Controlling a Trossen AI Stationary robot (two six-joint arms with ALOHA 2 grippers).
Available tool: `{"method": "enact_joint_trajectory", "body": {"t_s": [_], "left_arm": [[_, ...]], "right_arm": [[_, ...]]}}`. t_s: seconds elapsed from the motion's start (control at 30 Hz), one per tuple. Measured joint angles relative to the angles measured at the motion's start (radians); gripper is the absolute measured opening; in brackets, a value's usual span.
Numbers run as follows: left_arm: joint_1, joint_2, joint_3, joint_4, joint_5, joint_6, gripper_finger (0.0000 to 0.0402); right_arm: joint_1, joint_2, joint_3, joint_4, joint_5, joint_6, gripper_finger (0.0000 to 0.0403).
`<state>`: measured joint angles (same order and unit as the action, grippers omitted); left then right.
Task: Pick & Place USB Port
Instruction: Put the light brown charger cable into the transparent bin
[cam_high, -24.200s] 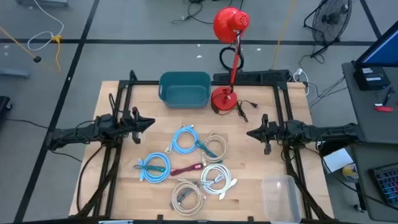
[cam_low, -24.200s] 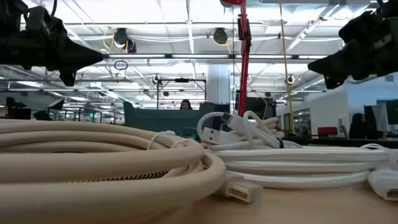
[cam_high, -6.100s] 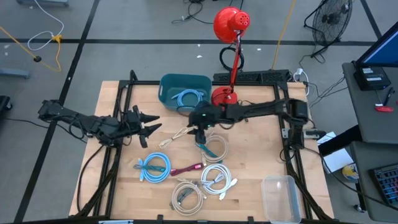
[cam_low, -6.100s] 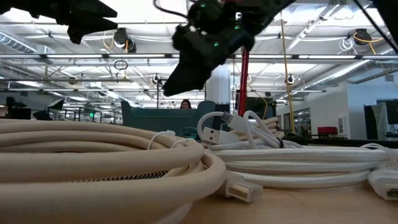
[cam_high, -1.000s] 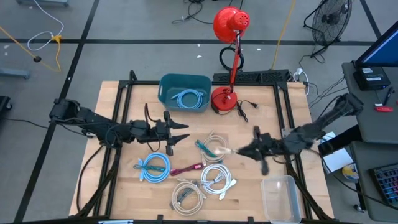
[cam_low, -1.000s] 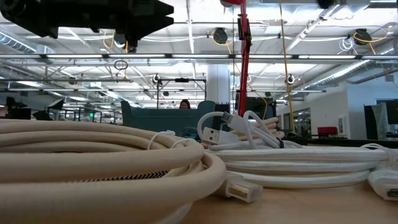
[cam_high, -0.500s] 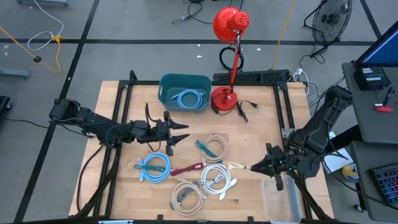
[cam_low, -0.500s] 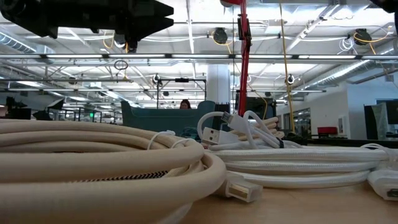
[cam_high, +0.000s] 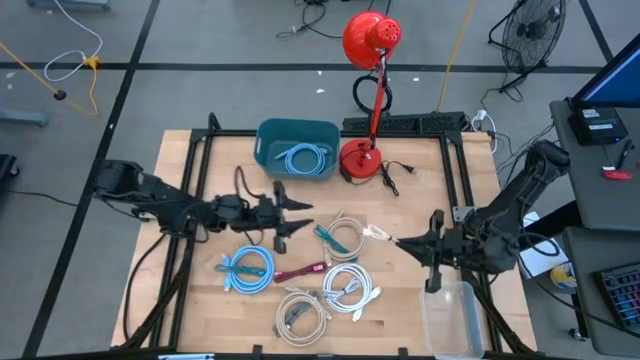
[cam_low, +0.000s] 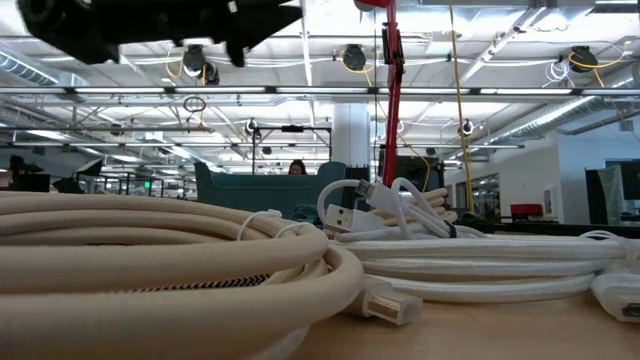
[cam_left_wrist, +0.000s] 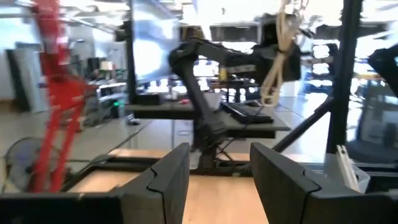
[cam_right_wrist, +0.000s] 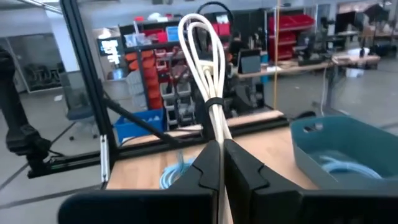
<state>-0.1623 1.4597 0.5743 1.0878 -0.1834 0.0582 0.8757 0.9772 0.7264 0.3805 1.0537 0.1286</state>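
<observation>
My right gripper (cam_high: 400, 243) hovers over the table's right half, shut on a coiled white USB cable (cam_right_wrist: 208, 68) tied with a black band. My left gripper (cam_high: 300, 212) hangs open above the table's middle left, with nothing between its fingers (cam_left_wrist: 217, 177); it shows at the top of the low view (cam_low: 215, 20). A teal bin (cam_high: 262, 140) at the far middle holds a blue cable (cam_high: 303, 157). More coiled cables lie on the table: blue (cam_high: 250, 268), white (cam_high: 350, 285) and cream (cam_high: 303, 315). My right gripper pinches the white cable bundle (cam_right_wrist: 217, 134) between its two shut fingers, below the black band (cam_right_wrist: 214, 101). The fingers come level from the table's right side. The loops (cam_high: 378, 234) stick out past the fingertips toward the left, lifted clear of the table.
A red desk lamp (cam_high: 362, 155) stands beside the bin at the far edge. A clear plastic container (cam_high: 447, 315) sits at the near right corner. A coiled teal-and-white cable (cam_high: 340, 238) and a maroon cable (cam_high: 300, 271) lie mid-table between my grippers. Black frame rails run along both sides.
My right gripper, still shut on the white cable, has risen and shifted a little toward the table's near side. My left gripper has edged a little toward the right, opening partway.
</observation>
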Motion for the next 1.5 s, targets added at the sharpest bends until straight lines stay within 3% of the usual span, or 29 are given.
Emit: {"method": "enact_joint_trajectory", "body": {"t_s": [0.2, 0.4, 0.67, 1.03, 1.5], "left_arm": [[-0.003, 0.16, 0.231, -0.098, 0.087, 0.054, 0.0172], [0.001, 0.19, 0.327, -0.098, 0.121, 0.097, 0.0172], [0.001, 0.19, 0.34, -0.117, 0.131, 0.127, 0.0172], [-0.009, 0.19, 0.34, -0.142, 0.131, 0.127, 0.0172], [-0.009, 0.19, 0.34, -0.142, 0.097, 0.116, 0.0157]], "right_arm": [[-0.083, 0.03, 0.0, 0.01, -0.08, -0.01, 0.0], [-0.164, 0.086, 0.0, 0.087, -0.21, -0.034, 0.0], [-0.28, 0.172, 0.0, 0.251, -0.334, -0.083, 0.0], [-0.413, 0.284, 0.0, 0.34, -0.509, 0.025, 0.0], [-0.418, 0.296, 0.0, 0.35, -0.512, 0.017, 0.0]]}}
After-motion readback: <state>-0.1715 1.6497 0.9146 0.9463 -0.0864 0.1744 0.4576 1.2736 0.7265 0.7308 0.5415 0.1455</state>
